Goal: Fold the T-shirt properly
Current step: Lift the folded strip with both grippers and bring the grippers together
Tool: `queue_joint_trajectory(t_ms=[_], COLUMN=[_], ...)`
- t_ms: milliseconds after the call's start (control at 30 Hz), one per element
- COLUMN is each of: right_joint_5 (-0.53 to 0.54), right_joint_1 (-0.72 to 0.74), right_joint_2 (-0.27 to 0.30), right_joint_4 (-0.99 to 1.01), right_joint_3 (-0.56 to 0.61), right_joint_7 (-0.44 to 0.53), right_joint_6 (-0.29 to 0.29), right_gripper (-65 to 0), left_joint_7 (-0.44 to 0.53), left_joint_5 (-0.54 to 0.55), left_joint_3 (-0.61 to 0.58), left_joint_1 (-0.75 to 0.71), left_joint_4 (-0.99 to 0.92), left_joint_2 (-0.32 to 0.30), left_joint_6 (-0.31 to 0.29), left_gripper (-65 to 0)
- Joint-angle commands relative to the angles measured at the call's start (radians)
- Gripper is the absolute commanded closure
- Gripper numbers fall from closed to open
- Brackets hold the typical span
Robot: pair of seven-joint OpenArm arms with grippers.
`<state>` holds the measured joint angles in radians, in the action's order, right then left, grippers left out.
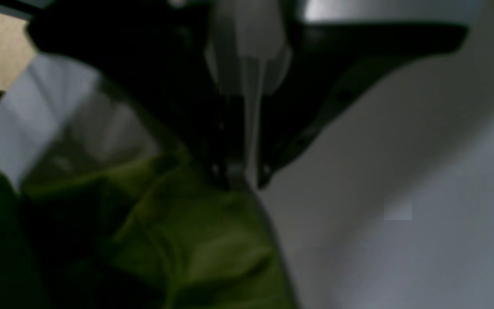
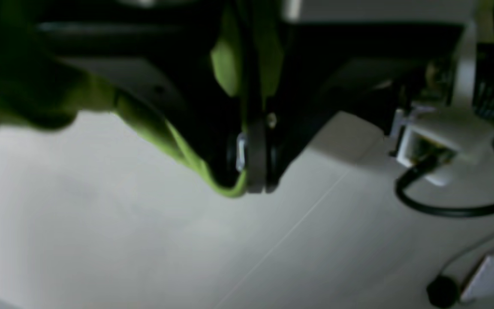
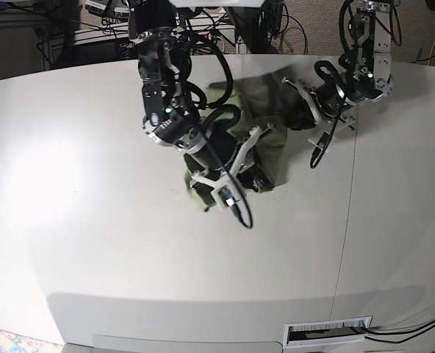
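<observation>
The sage-green T-shirt (image 3: 270, 151) lies bunched near the middle back of the white table (image 3: 92, 184). My right gripper (image 3: 206, 190), on the base view's left, is shut on a fold of the shirt at its front left end. In the right wrist view the shut fingertips (image 2: 253, 182) pinch the green fabric (image 2: 174, 141) well above the table. My left gripper (image 3: 295, 87) is at the shirt's back right edge. In the blurred left wrist view its tips (image 1: 236, 180) are together on the edge of the green fabric (image 1: 195, 240).
A table seam (image 3: 352, 191) runs front to back right of the shirt. Cables and electronics (image 3: 276, 18) crowd the back edge. In the right wrist view a white part of my left gripper with a black cable (image 2: 433, 146) is above the table.
</observation>
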<state>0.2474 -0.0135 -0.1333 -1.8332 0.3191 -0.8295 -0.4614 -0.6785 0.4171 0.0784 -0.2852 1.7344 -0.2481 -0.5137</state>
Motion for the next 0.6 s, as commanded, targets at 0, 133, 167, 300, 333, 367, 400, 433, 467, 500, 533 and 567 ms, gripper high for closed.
queue_joint_trajectory(t_ms=[0, 133, 167, 300, 333, 367, 400, 433, 467, 500, 533, 567], right_joint_5=[-0.004, -0.066, -0.073, -0.077, -0.076, -0.075, -0.065, -0.045, -0.018, 0.01, 0.033, 0.048], right_joint_1=[0.021, 0.021, 0.021, 0.022, 0.021, 0.021, 0.022, 0.022, 0.022, 0.022, 0.024, 0.028], right_joint_2=[-0.009, -0.008, -0.008, -0.008, -0.008, -0.008, -0.008, -0.008, -0.008, -0.008, -0.008, -0.008], right_joint_4=[-0.017, -0.016, -0.016, -0.016, -0.016, -0.016, -0.016, -0.016, -0.016, -0.016, -0.016, -0.016], right_joint_3=[0.018, 0.072, 0.083, 0.121, 0.129, 0.138, 0.146, 0.155, 0.165, 0.175, 0.187, 0.198], right_joint_7=[0.037, 0.027, 0.021, 0.01, 0.003, 0.0, 0.0, 0.0, -0.001, -0.005, -0.009, -0.016], right_joint_6=[-0.005, -0.006, -0.006, -0.005, -0.006, -0.006, -0.021, -0.034, -0.037, -0.041, -0.047, -0.051], right_gripper=[0.0, 0.0, 0.0, -7.4, -9.1, -9.6, -9.6, -9.6, -9.6, -9.6, -9.6, -9.6], left_joint_7=[0.0, 0.0, 0.0, 0.0, 0.0, 0.0, 0.001, 0.001, 0.003, 0.008, 0.01, 0.016], left_joint_5=[0.006, 0.006, 0.006, 0.005, 0.002, -0.003, -0.013, -0.024, -0.039, -0.056, -0.067, -0.076], left_joint_3=[0.0, 0.0, 0.0, 0.0, 0.0, 0.0, 0.0, 0.0, 0.0, 0.0, 0.0, 0.001], left_joint_1=[-0.003, -0.003, -0.003, -0.003, -0.003, -0.003, -0.003, -0.003, -0.003, -0.003, -0.003, -0.003], left_joint_4=[0.014, 0.014, 0.014, 0.014, 0.014, 0.014, 0.014, 0.014, 0.014, 0.014, 0.014, 0.014], left_joint_2=[-0.003, -0.004, -0.004, -0.004, -0.004, -0.004, -0.004, -0.004, -0.004, -0.004, -0.004, -0.004], left_joint_6=[-0.006, -0.006, -0.006, -0.006, -0.006, -0.006, -0.006, -0.006, -0.005, 0.002, 0.011, 0.026], left_gripper=[-5.0, -5.0, -5.0, -5.0, -5.0, -5.0, -5.0, -5.0, -5.0, -5.0, -5.0, -5.0])
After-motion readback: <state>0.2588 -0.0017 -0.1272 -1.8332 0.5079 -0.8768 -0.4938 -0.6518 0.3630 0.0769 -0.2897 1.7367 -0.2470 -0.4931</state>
